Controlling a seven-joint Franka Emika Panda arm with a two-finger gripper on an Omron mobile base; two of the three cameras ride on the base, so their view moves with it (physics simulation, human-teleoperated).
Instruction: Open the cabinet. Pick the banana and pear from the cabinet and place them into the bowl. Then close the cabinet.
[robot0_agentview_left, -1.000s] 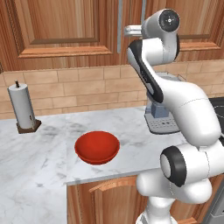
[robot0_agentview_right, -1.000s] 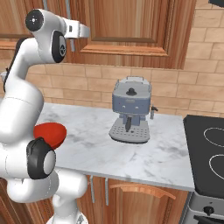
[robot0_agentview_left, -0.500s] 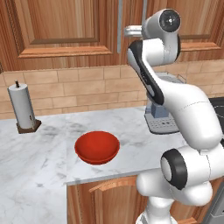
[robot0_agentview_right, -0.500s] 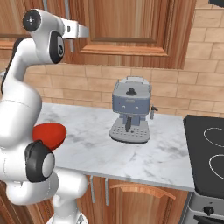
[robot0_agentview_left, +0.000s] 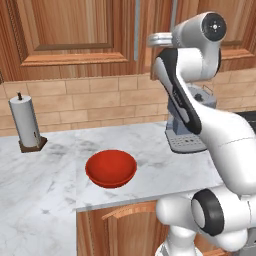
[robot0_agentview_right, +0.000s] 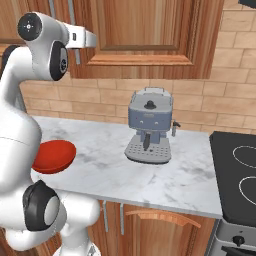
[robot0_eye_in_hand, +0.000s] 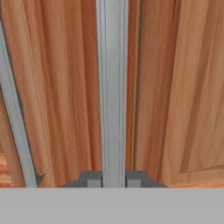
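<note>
Gripper fingertips flank the cabinet handle; right door ajar.

A white marble bench is backed by a tan brick wall. A coffee machine and black stove are seen.
</note>
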